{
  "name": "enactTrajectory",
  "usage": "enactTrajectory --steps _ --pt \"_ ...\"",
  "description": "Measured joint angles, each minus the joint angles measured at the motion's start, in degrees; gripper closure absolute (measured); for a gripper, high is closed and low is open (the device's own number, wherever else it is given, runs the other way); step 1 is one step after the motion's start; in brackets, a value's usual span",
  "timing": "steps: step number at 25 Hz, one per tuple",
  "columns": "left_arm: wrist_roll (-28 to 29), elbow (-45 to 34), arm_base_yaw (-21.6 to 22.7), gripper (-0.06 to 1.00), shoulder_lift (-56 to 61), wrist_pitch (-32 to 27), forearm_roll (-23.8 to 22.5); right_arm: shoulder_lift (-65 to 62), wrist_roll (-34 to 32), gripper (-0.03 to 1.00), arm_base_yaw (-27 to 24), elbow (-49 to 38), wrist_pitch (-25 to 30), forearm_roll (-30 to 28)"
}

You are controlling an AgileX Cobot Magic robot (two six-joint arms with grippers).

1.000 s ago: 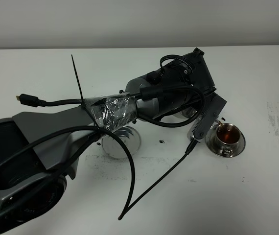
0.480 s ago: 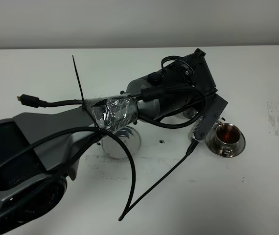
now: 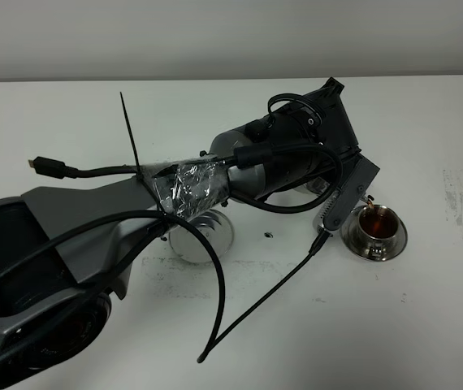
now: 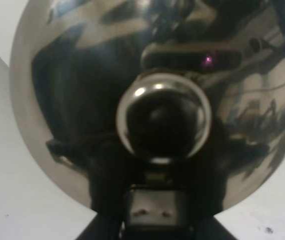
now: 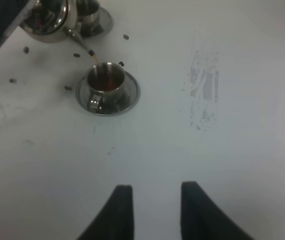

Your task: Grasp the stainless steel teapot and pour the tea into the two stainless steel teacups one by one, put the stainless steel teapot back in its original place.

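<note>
Tilted, mirror-bright teapot (image 5: 50, 20), seemingly gripped by the hidden left claw, streams reddish tea (image 5: 93, 58) into 1 teacup (image 5: 106, 82).

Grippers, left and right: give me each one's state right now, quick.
Left gripper: shut on the stainless steel teapot, tilted and pouring tea into a teacup.
Right gripper: open, holding nothing, above the bare table.

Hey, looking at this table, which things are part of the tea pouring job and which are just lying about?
Part of the job:
teapot
near teacup, being filled
tea
far teacup, behind the teapot
coaster, bare

Just lying about:
scuff patch
black specks on the table
</note>
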State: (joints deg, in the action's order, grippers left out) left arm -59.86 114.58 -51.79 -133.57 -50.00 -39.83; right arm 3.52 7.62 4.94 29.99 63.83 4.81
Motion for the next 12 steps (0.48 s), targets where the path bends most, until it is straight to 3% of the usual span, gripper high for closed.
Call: enactTrajectory --steps 12 --pt "0.00 0.00 -0.16 0.77 0.00 0.29 0.00 0.00 0.00 0.74 0.00 0.00 0.00 0.00"
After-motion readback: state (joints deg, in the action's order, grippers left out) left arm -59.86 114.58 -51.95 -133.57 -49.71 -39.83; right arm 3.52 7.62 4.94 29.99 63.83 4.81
